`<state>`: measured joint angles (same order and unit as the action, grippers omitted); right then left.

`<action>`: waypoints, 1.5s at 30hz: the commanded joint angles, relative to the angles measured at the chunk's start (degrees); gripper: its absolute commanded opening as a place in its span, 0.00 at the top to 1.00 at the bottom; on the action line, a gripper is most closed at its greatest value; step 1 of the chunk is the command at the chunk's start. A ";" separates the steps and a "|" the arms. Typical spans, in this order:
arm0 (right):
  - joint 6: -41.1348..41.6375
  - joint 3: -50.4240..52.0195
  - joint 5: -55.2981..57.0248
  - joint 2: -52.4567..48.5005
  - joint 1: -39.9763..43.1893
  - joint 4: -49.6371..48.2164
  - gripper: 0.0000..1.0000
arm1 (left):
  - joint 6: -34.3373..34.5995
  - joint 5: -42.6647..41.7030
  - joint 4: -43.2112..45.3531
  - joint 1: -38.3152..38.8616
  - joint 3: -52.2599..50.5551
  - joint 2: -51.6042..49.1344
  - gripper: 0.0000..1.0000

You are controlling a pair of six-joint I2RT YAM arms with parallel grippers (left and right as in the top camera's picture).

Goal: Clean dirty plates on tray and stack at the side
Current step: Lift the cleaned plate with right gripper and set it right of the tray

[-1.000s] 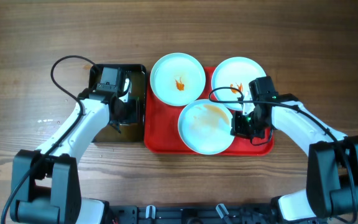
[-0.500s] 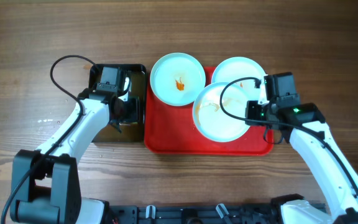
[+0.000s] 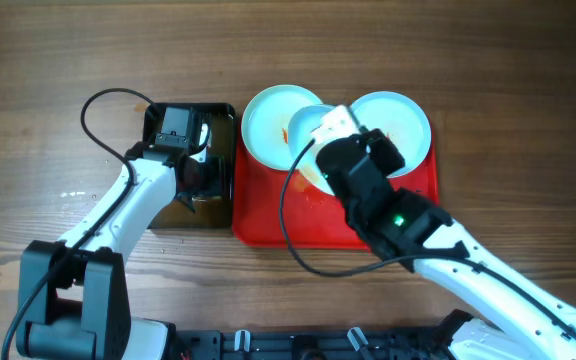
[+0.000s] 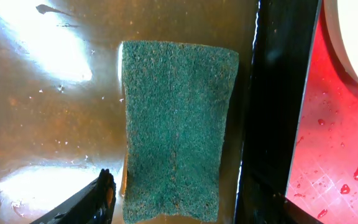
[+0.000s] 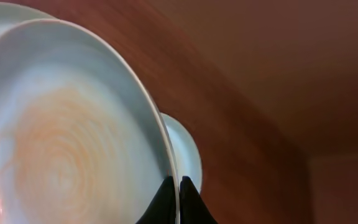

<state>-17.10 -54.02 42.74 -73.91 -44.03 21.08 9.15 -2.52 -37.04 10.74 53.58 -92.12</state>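
Observation:
The red tray [image 3: 268,215] holds two plates: a back left one [image 3: 266,125] with an orange smear and a back right one [image 3: 405,118], partly hidden by my right arm. My right gripper [image 3: 330,140] is shut on the rim of the third plate [image 3: 308,132] and holds it tilted, high above the tray. In the right wrist view the fingertips [image 5: 178,190] pinch that rim, and the plate's face [image 5: 61,149] shows a faint orange swirl. My left gripper [image 4: 179,211] is open, its fingers on either side of the green sponge [image 4: 176,124].
The black tub [image 3: 223,112] stands left of the tray and holds brownish water [image 4: 48,112] with the sponge in it. My left gripper [image 3: 193,175] hovers over it. The tray's wet red surface [image 4: 328,143] shows beside the tub wall. Wooden table all round.
My right gripper has lifted the smeared plate off the tray's front and carried it up and toward the back, tilting it. The left arm has not moved.

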 commanded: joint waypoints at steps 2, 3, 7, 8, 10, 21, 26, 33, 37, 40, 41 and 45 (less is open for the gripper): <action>-16.06 -1.20 2.73 -1.20 -1.55 -0.92 0.96 | 0.52 -0.68 0.59 -0.26 0.74 0.50 0.37; -17.38 -1.20 2.73 -1.70 -1.55 -1.01 0.96 | 0.52 -0.68 0.61 -0.26 0.74 0.50 0.37; -17.42 -1.20 5.86 -2.29 -1.55 -4.42 0.96 | 0.52 -0.68 0.61 -0.26 0.74 0.50 0.37; -17.38 -1.20 6.43 -2.29 -1.55 -5.33 0.96 | 0.52 -0.68 0.61 -0.26 0.74 0.50 0.37; -17.40 -1.20 7.45 -2.29 -1.55 -7.32 0.96 | 0.52 -0.68 0.61 -0.26 0.74 0.50 0.37; 38.64 -1.03 -22.67 -2.29 27.02 6.64 0.96 | 0.52 -0.68 0.59 -0.26 0.74 0.50 0.37; 45.99 -1.03 -42.38 -2.29 49.29 7.63 0.96 | 0.52 -0.68 0.61 -0.26 0.74 0.50 0.37; 47.08 -0.70 -44.13 -7.69 73.11 13.55 0.96 | 0.52 -0.68 0.81 -0.26 0.74 0.50 0.37; 47.06 -0.70 -44.11 -16.02 75.19 13.64 0.96 | 0.52 -0.68 0.81 -0.26 0.74 0.50 0.37; 47.06 -0.70 -44.15 -18.82 75.19 12.74 0.96 | 0.52 -0.68 0.79 -0.26 0.74 0.50 0.37; 47.06 -0.72 -44.17 -18.84 75.19 12.22 0.95 | 0.52 -0.68 0.81 -0.26 0.74 0.50 0.37; 38.71 -0.94 -57.02 -18.14 75.01 9.66 0.60 | 0.52 -0.68 0.81 -0.26 0.74 0.50 0.37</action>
<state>27.35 -54.39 -3.38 -92.25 31.07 31.90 9.15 -2.92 -36.40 10.74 53.58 -92.12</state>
